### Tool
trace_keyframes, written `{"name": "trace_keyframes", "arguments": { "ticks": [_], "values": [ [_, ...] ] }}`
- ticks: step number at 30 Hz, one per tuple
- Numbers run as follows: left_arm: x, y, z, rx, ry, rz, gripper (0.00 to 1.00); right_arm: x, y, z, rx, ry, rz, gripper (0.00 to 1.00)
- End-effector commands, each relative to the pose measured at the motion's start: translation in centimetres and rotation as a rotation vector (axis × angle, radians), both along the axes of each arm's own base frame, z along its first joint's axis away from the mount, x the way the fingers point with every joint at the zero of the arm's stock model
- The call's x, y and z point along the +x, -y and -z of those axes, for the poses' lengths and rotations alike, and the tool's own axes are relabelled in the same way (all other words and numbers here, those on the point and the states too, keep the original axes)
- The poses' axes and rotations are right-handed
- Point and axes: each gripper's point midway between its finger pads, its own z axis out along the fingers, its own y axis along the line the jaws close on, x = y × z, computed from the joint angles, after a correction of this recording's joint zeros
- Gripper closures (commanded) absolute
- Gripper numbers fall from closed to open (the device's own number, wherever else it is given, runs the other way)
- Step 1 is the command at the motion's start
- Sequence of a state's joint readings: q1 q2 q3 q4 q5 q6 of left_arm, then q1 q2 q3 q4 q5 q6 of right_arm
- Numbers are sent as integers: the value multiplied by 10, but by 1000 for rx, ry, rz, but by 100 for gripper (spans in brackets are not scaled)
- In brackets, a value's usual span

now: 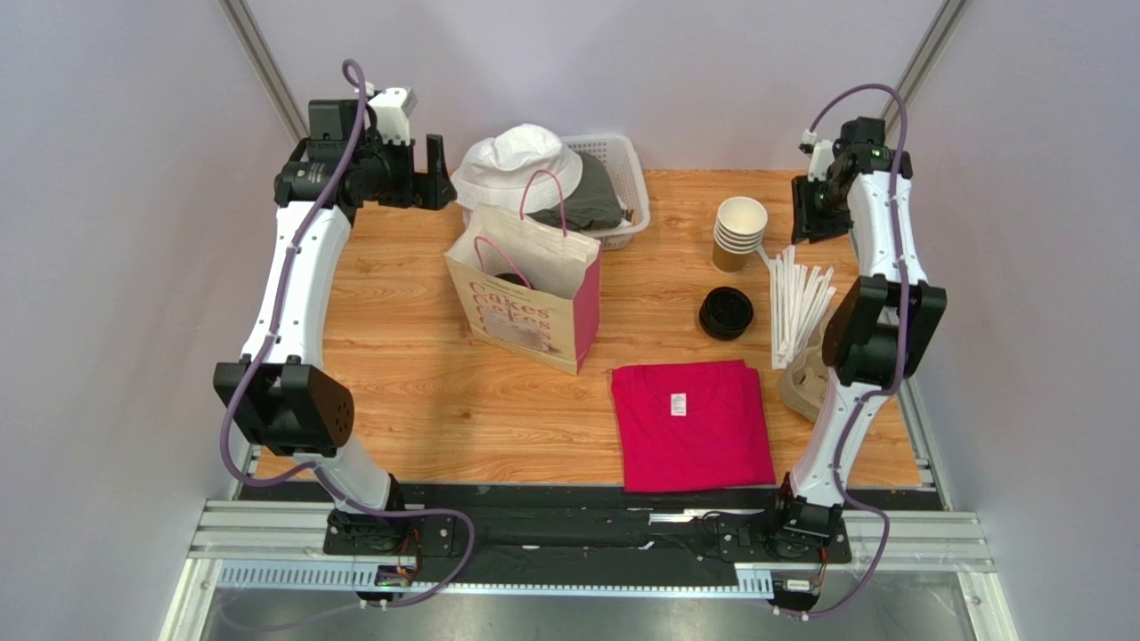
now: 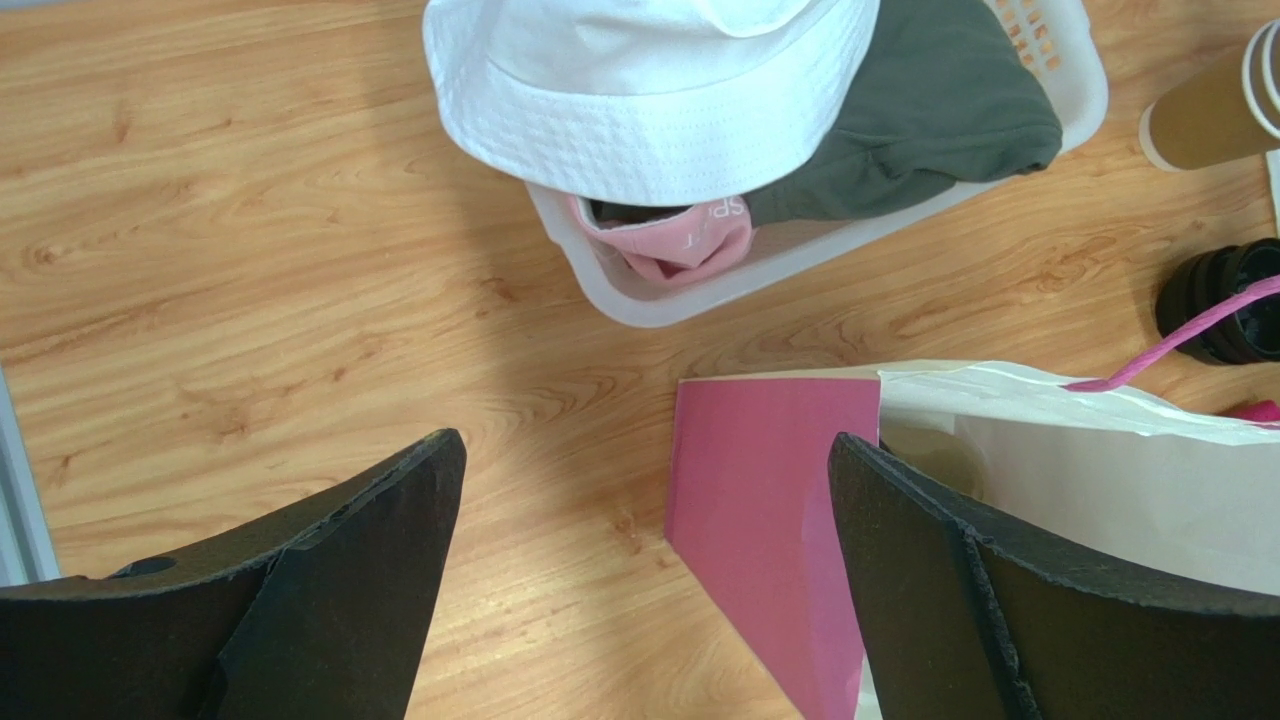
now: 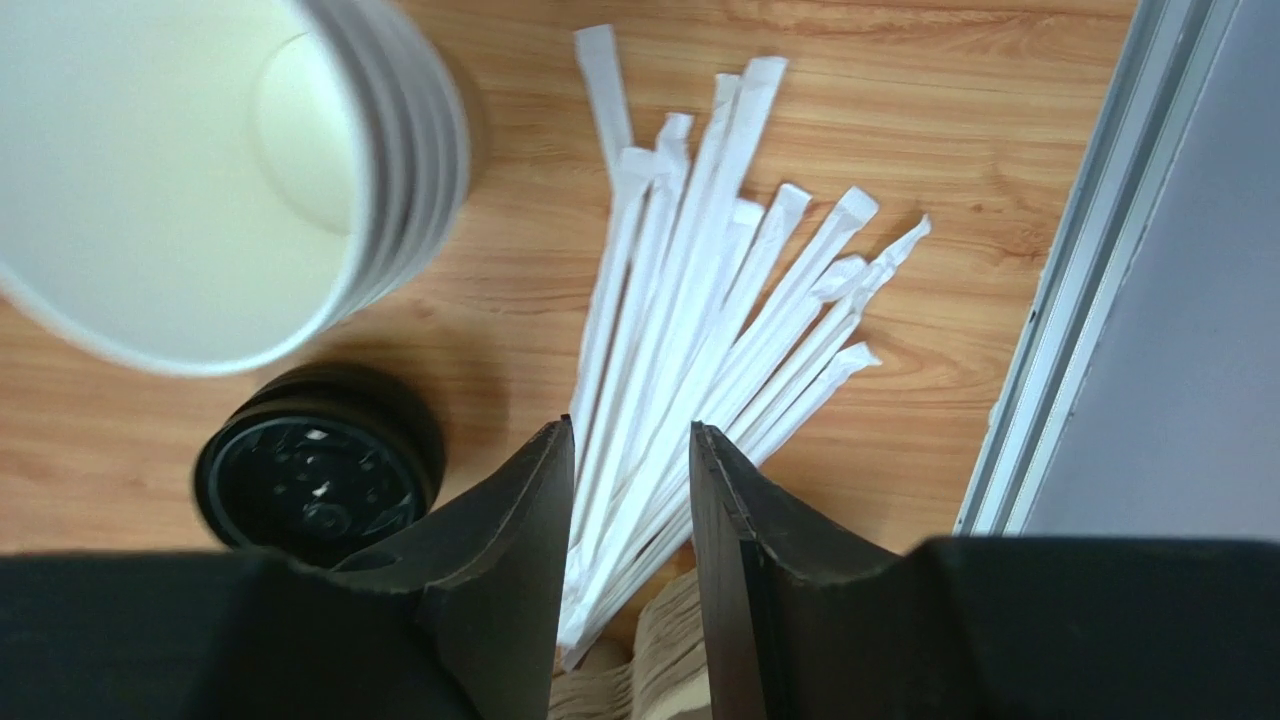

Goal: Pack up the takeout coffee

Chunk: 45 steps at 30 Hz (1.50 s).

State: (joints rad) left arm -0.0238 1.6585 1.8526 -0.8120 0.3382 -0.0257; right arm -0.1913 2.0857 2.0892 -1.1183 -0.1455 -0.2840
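Takeout coffee, a lidded tan paper cup, shows nowhere clearly. A pink-sided paper bag (image 1: 529, 314) stands open mid-table, ready to take it. Left gripper (image 2: 643, 450) gapes empty at its far-left side. At far right, right gripper (image 3: 631, 435), narrowly parted, grips nothing above wrapped white straws (image 3: 676, 270).

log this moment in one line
left hand: open, by pink-and-cream paper bag | right hand: narrowly open above white paper-wrapped straws | stacked tan paper cups, black plastic lids: standing apart

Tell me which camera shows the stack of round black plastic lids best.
Right wrist: the stack of round black plastic lids is close, its top face clear. Top external shows the stack small; left wrist catches only part at the frame edge.
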Motion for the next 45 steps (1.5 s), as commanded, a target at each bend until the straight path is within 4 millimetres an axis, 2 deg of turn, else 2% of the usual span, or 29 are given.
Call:
{"name": "trace_keyframes", "arguments": {
  "ticks": [1,7,8,15,21,32,41,45],
  "values": [
    [-12,-4,-21,-13,41,-25,1,37,22,2,-30,60,18,63],
    [-13,-7,-11,5,2,-32,1,68,26,31,3,74,28,66],
    [-13,-7,-9,7,-5,-35,1,71,26,41,8,62,30,66],
    [-11,-8,-2,-5,-34,-54,1,75,30,73,-1,18,21,68],
    [-6,-2,-1,-55,-54,-60,1,74,33,88,3,0,2,68],
    [-4,-2,2,-60,-67,-74,1,77,41,108,-14,-18,8,68],
    [-2,-3,5,-62,-74,-80,1,81,44,111,20,-5,32,69],
    [-1,-2,5,-67,-73,-79,1,82,43,112,34,-2,31,74]
  ]
}}
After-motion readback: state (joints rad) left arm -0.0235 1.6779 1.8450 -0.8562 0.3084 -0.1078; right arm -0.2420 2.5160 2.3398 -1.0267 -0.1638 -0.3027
